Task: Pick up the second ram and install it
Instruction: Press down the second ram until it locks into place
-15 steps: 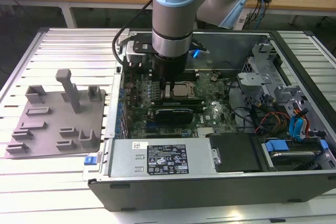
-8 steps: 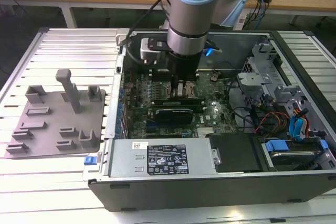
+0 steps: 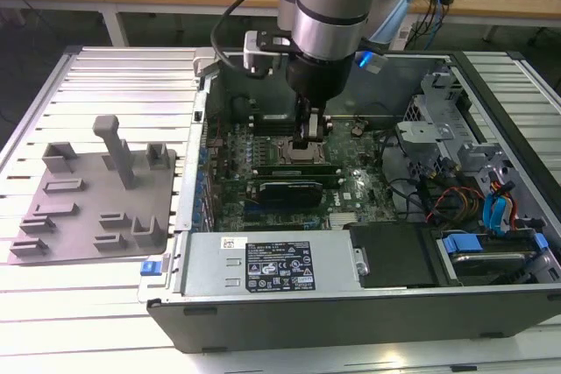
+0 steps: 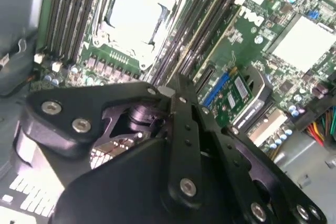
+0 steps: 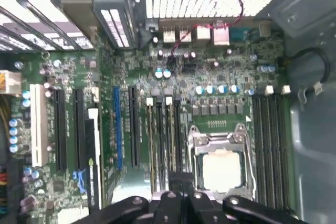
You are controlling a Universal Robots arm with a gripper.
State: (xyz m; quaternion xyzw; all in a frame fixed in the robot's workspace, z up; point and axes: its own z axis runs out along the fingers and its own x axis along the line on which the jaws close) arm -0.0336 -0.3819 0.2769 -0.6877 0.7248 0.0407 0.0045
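Note:
My gripper (image 3: 308, 139) hangs low inside the open computer case, over the memory slots beside the CPU socket (image 5: 220, 169). Its dark fingers are drawn together, shut, in both wrist views (image 4: 169, 92) (image 5: 181, 184). In the exterior view a slim green stick, the second ram (image 3: 280, 167), lies along the slot bank just in front of the fingertips. Whether the fingers pinch it or only rest at it I cannot tell. The memory slots (image 5: 165, 140) run lengthwise past the fingertips, with white latches at their ends.
The grey holder tray (image 3: 88, 199) sits on the slatted table at the exterior view's left, outside the case. A black expansion card (image 3: 285, 192), the power supply (image 3: 272, 264), drive bays and coloured cables (image 3: 486, 208) crowd the case around the motherboard (image 3: 351, 190).

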